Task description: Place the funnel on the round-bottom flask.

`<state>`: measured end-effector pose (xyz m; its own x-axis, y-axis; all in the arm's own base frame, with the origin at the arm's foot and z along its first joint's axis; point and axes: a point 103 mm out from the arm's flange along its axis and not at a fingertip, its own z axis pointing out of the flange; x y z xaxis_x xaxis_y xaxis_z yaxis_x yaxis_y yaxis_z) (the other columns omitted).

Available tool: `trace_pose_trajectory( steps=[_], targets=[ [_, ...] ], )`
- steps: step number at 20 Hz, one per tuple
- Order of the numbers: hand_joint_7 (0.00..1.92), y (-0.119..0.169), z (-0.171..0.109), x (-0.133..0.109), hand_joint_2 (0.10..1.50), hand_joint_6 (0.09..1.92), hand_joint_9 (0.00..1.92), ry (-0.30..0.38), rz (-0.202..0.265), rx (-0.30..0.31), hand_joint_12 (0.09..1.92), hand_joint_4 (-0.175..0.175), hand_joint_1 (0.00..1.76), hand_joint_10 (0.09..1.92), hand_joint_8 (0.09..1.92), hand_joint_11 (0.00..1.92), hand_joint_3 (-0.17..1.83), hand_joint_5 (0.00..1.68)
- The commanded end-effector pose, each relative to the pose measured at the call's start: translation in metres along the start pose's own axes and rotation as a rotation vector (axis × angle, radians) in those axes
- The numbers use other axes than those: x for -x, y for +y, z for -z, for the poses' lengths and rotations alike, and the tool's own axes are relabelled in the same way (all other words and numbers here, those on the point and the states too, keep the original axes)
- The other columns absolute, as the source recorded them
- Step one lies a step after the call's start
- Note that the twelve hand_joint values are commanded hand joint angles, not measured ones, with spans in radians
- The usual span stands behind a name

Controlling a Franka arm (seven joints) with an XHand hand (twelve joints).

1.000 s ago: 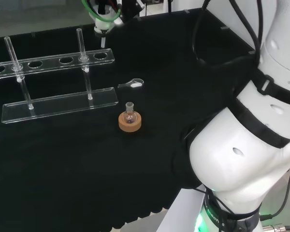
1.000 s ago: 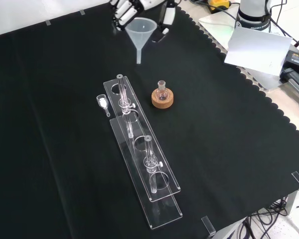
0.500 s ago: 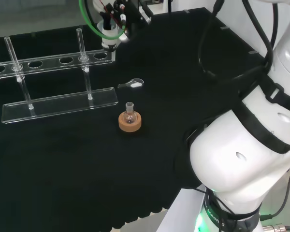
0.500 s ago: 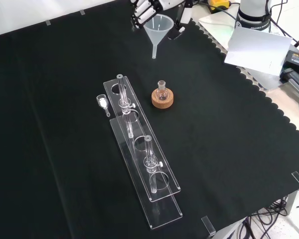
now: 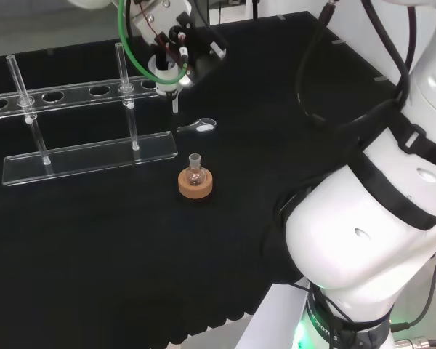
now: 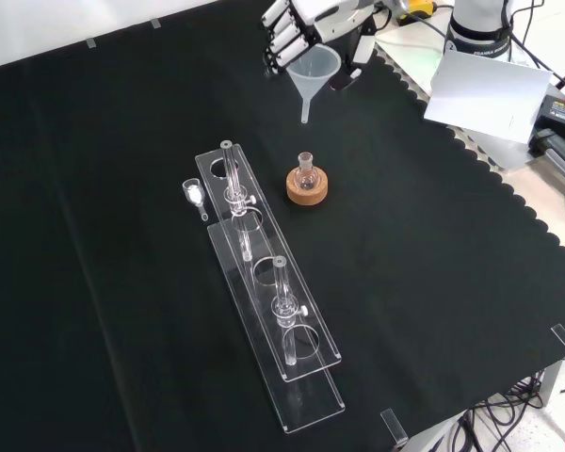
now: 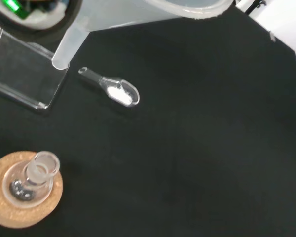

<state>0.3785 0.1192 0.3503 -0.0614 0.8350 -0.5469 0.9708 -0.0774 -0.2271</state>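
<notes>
The hand [image 6: 322, 17] has its fingers [image 6: 281, 41] curled round the funnel [image 6: 313, 72] and holds it up in the air. The wide part of the funnel points up and its thin stem points down. So picking up the funnel is done.

The flask [image 6: 306, 170] sits on a cork ring [image 6: 307, 186] on the black cloth [image 6: 433, 282]. Its neck is open at the top and nothing is on it yet. In the front view the funnel is farther off than the flask, near the far edge of the cloth, and about in line with it. In the head view the funnel [image 5: 168, 73] is up high, to the left of the flask [image 5: 195, 169] and farther off, near the right end of the rack [image 5: 87, 123]. The two are well apart.

So the job looks about half done. I think the hand must bring the funnel over until the stem is right above the neck of the flask. Then it must go down so the stem slips inside the neck, and then let go.

The neck is small, so the stem has to line up well. If it bumps the flask, the flask could tip on its ring.

A little scoop [image 7: 111, 89] with white powder lies on the cloth near one end of the rack. It has no part in this job.
</notes>
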Motion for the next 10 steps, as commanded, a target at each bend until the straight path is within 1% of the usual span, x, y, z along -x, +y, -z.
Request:
trace_pose_trajectory(
  steps=[1,10],
  targets=[
    [0.73,0.006,-0.022,-0.014,0.67,0.74,0.97,-0.010,0.011,-0.027,1.23,0.018,0.87,0.41,0.64,0.69,0.62,0.80],
    [0.73,0.015,-0.047,-0.021,0.67,0.74,0.97,-0.018,0.021,-0.068,1.23,0.021,0.88,0.41,0.64,0.68,0.63,0.81]
  ],
)
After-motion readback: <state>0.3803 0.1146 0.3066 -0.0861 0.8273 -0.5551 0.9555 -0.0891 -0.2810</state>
